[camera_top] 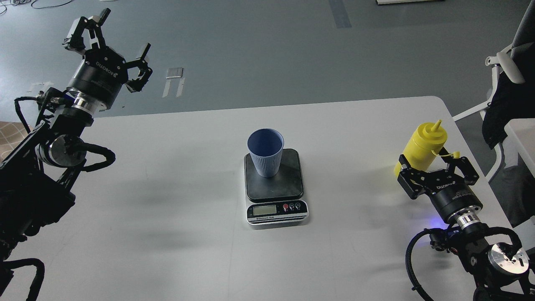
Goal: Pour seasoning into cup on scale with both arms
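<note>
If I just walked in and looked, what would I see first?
Probably the bright yellow seasoning bottle at the table's right edge, with the right gripper open around its lower part. Next, the light blue cup standing upright on the scale in the middle of the white table. The left gripper is raised, open and empty, beyond the table's far left corner.

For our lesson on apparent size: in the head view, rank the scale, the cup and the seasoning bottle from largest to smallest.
1. Scale
2. Cup and seasoning bottle: too alike to rank, and the right gripper hides the bottle's base.
</note>
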